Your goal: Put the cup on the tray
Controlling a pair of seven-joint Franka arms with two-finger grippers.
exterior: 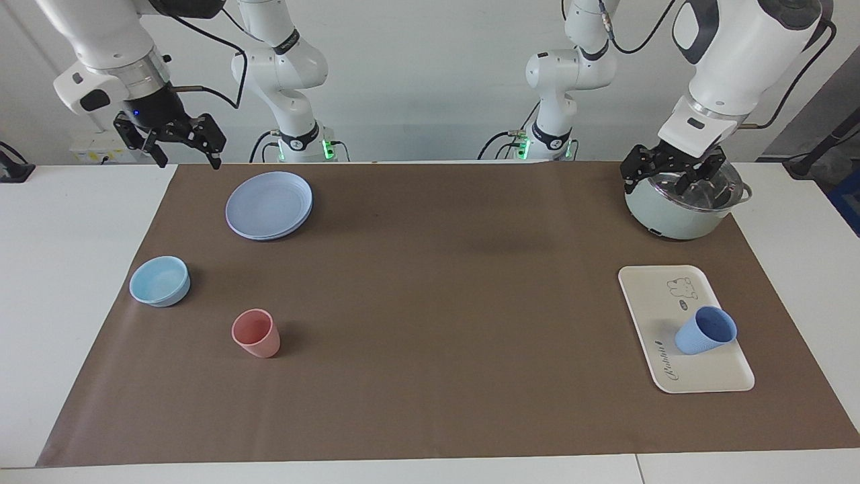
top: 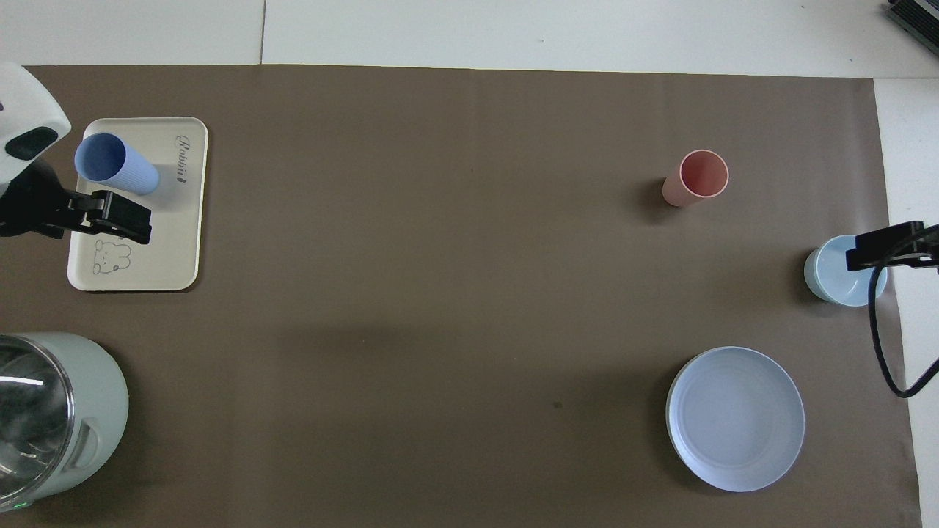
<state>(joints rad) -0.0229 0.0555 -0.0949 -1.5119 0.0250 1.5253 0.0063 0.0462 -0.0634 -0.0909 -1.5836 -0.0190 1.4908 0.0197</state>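
The blue cup (exterior: 705,330) stands on the tray (exterior: 648,296) at the lower right of the facing view. It sits in the middle part of the tray, between the bear drawing and the "Robbin" words. Nothing is holding it. In the overhead view the cup (top: 116,163) and the tray (top: 165,257) are at the upper left of the frame.

The left gripper (exterior: 674,175) is up in the air at the upper right of the facing view, over the pale green pot (exterior: 678,214). Its fingers are spread wide and hold nothing. In the overhead view it (top: 110,216) shows over the tray, but it is high up and not touching.

The right gripper (exterior: 178,144) hangs at the upper left of the facing view, high above the table. Its fingers are wide too, and hold nothing.

On the mat at the left of the facing view are the blue plates (exterior: 269,204), a light blue bowl (exterior: 160,281) and a pink cup (exterior: 256,333) standing up. The pink cup is lowest in the frame, the plates are highest, and the bowl is between them, closer to the left edge.
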